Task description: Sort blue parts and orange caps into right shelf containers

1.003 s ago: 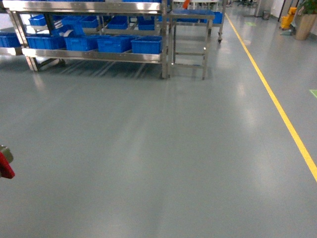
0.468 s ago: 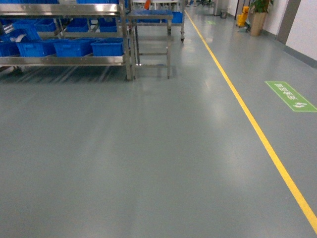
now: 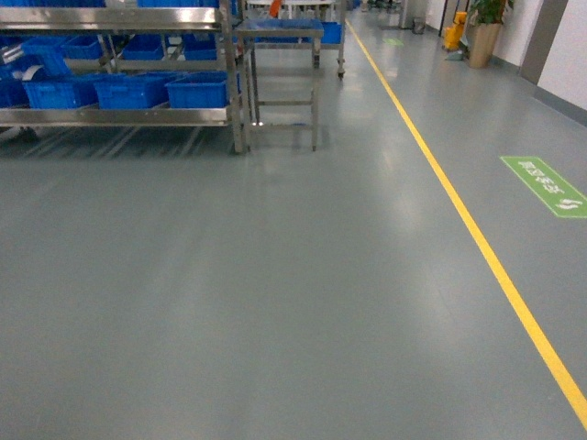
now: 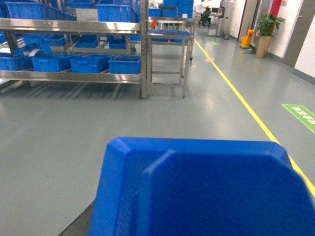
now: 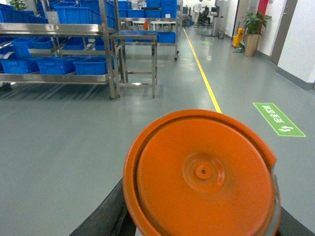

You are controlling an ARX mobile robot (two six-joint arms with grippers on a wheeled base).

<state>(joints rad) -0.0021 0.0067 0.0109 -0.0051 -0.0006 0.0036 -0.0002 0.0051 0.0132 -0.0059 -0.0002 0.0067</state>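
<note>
Up close, our left wrist view is filled by a blue part, and our right wrist view by an orange cap; each sits right at its camera, most likely held in that hand's gripper. Beyond the grey floor, blue bins sit on the steel shelf, left of the yellow line.

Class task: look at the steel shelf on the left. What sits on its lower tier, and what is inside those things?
A row of blue bins stands on the lower tier of the shelf. From this low angle only their outer walls show; their contents are hidden, so no parts or caps can be confirmed inside.
</note>
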